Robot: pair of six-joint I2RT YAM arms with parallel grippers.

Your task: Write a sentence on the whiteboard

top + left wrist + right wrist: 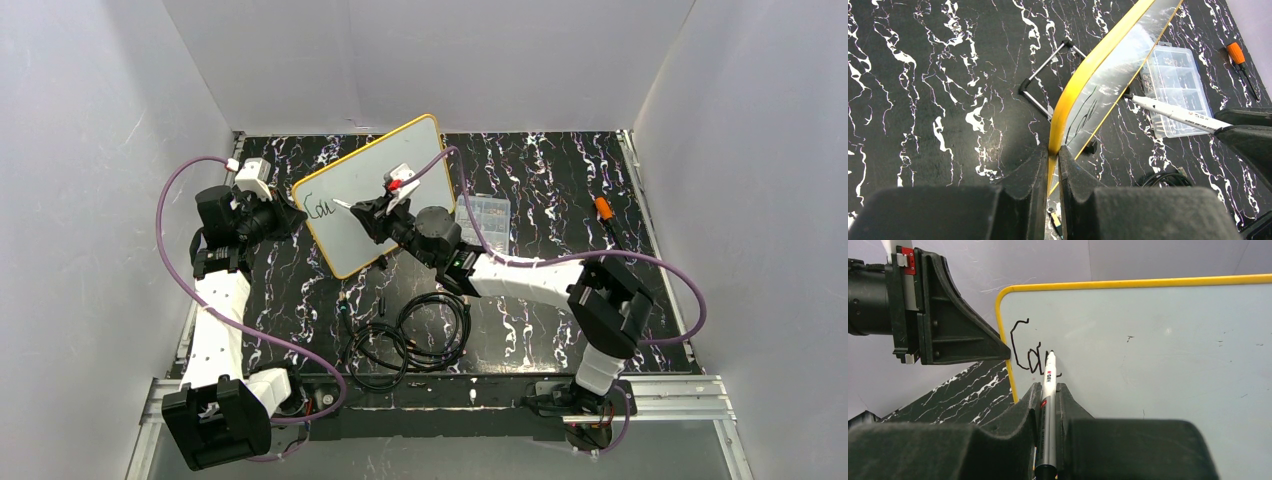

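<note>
The whiteboard [385, 175], white with a yellow-orange rim, stands tilted at the back middle of the table. My left gripper [297, 212] is shut on its left rim [1068, 107] and holds it upright. My right gripper [362, 212] is shut on a white marker [1048, 405], its tip just off the board face. The sentence [1030, 350] is only a few dark letters, roughly "Cou", near the board's left edge, also seen in the top view [320, 208]. The marker shows in the left wrist view [1173, 112] with its tip near the board.
A clear compartmented plastic box [485, 218] lies right of the board, also in the left wrist view [1178, 80]. An orange-handled screwdriver [605, 212] lies at the right. Coiled black cables [405, 335] lie in front. A wire stand [1043, 80] sits behind the board.
</note>
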